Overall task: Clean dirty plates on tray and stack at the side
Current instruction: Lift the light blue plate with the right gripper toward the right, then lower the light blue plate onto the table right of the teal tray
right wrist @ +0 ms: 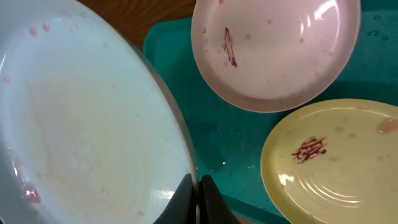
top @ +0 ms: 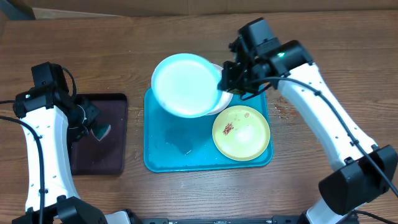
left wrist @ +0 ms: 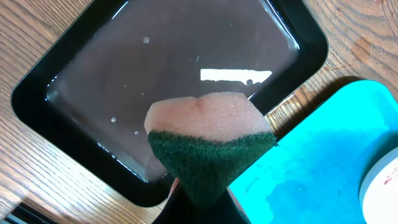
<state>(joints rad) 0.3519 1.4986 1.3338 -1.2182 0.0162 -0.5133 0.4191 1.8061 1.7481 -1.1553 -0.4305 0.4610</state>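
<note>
Three plates are in view, two trays, one sponge and two arms.

The pale blue plate (top: 185,84) is off the turquoise tray (top: 161,155). It is tilted above the tray's far-left corner, and from overhead it covers part of the white plate (top: 224,102). The right gripper (top: 225,82) is pinched tight on its rim, and the right wrist view shows the fingers (right wrist: 186,198) closed to a thin line over the plate's edge. A few faint pink drops sit near that plate's rim.

The white plate lies on the tray at its far side, with one short red streak and pale pink spots. The yellow-green plate (top: 241,132) lies in the tray's near-right corner, just beside the white one. It carries a red-brown smear near its middle and a paler blot toward its rim.

The right arm (top: 323,106) reaches from the near-right edge across to the tray's far side, its wrist bent down at the plate. The left arm (top: 43,130) stands at the left of the wooden table (top: 93,50), its wrist turned inward over the dark tray (top: 109,155), which holds a shallow film of water. The left gripper (top: 93,126) holds the sponge (left wrist: 208,134) by its bunched lower end, pale foam above and green scouring pad below. Its fingers are mostly hidden behind the sponge
</note>
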